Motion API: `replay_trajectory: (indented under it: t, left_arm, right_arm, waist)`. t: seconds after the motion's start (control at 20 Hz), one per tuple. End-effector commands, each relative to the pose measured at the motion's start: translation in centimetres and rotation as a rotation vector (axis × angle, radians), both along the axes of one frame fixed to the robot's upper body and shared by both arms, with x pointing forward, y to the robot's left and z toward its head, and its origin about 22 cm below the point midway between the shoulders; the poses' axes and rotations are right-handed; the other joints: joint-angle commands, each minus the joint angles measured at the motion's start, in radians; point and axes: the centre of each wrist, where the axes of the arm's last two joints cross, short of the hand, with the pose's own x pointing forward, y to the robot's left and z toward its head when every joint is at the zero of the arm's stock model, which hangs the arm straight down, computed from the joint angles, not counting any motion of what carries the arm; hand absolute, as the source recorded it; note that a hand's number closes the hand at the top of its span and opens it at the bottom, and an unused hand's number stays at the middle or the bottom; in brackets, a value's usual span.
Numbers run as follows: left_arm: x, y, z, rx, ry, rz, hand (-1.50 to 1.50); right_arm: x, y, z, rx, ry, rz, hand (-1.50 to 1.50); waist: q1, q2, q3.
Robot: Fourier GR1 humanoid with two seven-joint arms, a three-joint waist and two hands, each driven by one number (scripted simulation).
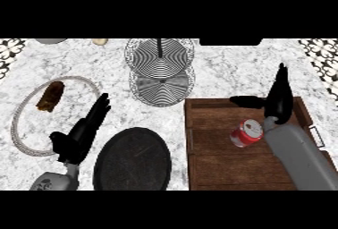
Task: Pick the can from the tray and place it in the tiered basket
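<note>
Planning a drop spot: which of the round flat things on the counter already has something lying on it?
The pale-rimmed plate at far left: a brown food piece lies on it. The black round plate near the left hand is bare.

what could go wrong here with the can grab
The can sits on the tray beside the right forearm, while the right hand lies open beyond it, so the arm might knock it over before any grasp. The tray's raised rim could catch the can on the way out. The basket has a centre post, which the can might strike when lowered in.
</note>
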Motion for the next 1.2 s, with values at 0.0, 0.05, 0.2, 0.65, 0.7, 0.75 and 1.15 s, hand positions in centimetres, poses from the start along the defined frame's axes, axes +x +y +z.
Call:
replay_trajectory:
  t: [0.0, 0.05, 0.2, 0.65, 0.7, 0.75, 1.15]
  left_arm:
    - [-0.4, 0.1, -0.4, 0.016, 0.007, -0.004, 0.0]
    - [-0.2, 0.1, -0.3, 0.007, 0.01, -0.008, 0.0]
    - [-0.4, -0.3, -1.0, 0.0, 0.023, -0.017, 0.0]
    - [0.4, 0.8, -0.4, -0.004, 0.003, 0.0, 0.0]
    - [-0.7, 1.3, -1.4, -0.005, 0.004, 0.017, 0.0]
    - [-0.5, -0.1, -1.3, -0.007, 0.017, 0.007, 0.0]
    - [0.2, 1.0, -0.8, 0.002, -0.013, 0.022, 0.0]
  right_arm:
    - [0.3, -0.8, -0.5, -0.129, 0.349, 0.009, -1.5]
    - [0.5, -0.1, -0.2, -0.166, 0.407, 0.023, -1.5]
    - [1.7, 3.3, 2.5, -0.191, 0.56, 0.059, -1.5]
    - [3.2, 10.2, 10.3, -0.242, 0.733, 0.064, -1.5]
    - [3.1, 9.7, 10.0, -0.225, 0.731, 0.051, -1.5]
    - [3.9, 9.6, 11.6, -0.244, 0.718, 0.041, -1.5]
    - [4.2, 7.0, 7.4, -0.291, 0.858, -0.063, -1.5]
  waist:
    - [0.011, -0.006, -0.005]
    - [0.011, -0.008, -0.004]
    - [0.019, -0.008, 0.0]
    - [-0.003, -0.005, 0.01]
    - [-0.009, -0.006, 0.011]
    - [-0.008, -0.007, 0.011]
    - [-0.027, -0.003, 0.012]
